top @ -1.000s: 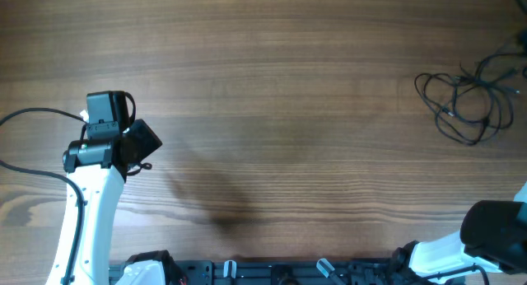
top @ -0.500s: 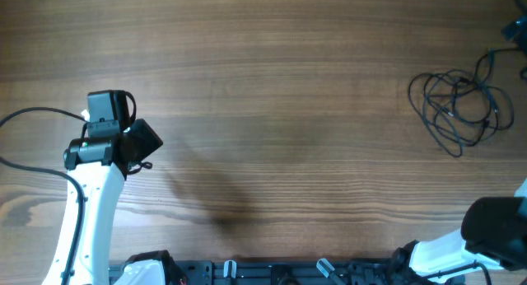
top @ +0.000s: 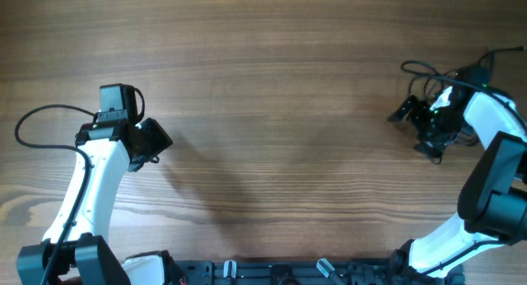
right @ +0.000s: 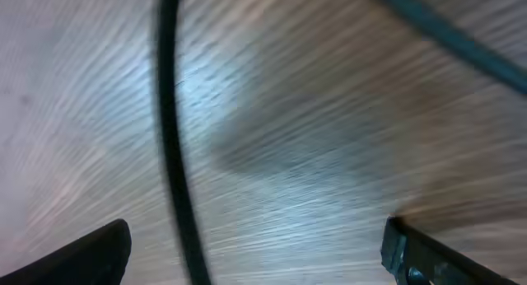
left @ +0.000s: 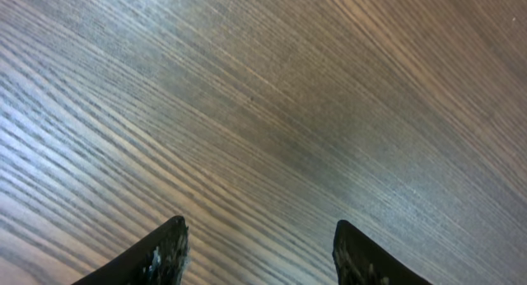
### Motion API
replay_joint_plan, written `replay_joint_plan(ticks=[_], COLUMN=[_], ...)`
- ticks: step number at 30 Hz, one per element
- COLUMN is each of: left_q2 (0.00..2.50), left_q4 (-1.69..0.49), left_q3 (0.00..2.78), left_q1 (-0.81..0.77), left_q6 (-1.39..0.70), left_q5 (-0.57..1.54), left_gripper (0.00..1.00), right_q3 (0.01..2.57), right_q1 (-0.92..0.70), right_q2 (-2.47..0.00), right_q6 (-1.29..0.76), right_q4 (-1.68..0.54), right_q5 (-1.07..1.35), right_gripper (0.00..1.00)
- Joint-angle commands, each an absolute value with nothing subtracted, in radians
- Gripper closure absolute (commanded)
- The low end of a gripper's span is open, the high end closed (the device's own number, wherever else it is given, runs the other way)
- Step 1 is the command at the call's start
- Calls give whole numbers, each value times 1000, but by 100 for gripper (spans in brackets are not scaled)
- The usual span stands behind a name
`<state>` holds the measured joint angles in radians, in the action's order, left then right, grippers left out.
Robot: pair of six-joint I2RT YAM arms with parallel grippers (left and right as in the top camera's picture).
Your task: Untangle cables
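Cables [top: 417, 68] bunched beneath right hand [right: 255, 256], which seems spread wide.

We see open wood across the middle of the worktop [top: 272, 87], from the left end effector [top: 155, 142] to the right end effector [top: 416, 128]. There the cables [top: 417, 68] crowd the far-right edge, 1 strand running between its spread fingers [right: 90, 256].

Overhead looks straight down at the table [top: 272, 87]; wrist cameras face its wood closely.
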<state>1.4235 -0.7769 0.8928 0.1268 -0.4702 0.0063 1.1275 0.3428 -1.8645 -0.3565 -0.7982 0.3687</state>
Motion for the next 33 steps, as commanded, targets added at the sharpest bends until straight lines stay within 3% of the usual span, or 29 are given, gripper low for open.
replay_joint_plan(ticks=[1, 8, 12, 15, 20, 22, 24, 26, 30, 33], left_q2=[1431, 1431, 1431, 1431, 1431, 1437, 1448, 1448, 1448, 1432], left_q4=[-775, -774, -773, -699, -567, -591, -656, -729, -925, -949], left_q3=[894, 894, 894, 894, 894, 894, 894, 894, 894, 862], left_q1=[133, 133, 133, 133, 32, -62, -100, -101, -100, -100], left_q6=[-480, -480, -481, -480, -442, -344, -344, -344, -360, -358], left_q5=[11, 11, 19, 164, 239, 168, 94, 61, 3, 7], left_gripper=[41, 41, 41, 40, 33, 25, 18, 0, 0, 0], right_q3=[1134, 1340, 1531, 1546, 1545, 1544, 1537, 1514, 1383, 1263], right_q1=[340, 340, 337, 292, 78, -63, -133, -141, -142, -142], right_q2=[-1866, -1848, -1758, -1676, -1680, -1702, -1748, -1765, -1758, -1710], right_q6=[-342, -316, -303, -291, -171, -14, 0, -18, -62, -61], right_q4=[-746, -712, -791, -810, -818, -867, -931, -965, -992, -947], right_q5=[480, 474, 320, 165, 181, 250, 233, 235, 236, 236], right_gripper=[0, 0, 0, 0, 0, 0, 0, 0, 1, 0])
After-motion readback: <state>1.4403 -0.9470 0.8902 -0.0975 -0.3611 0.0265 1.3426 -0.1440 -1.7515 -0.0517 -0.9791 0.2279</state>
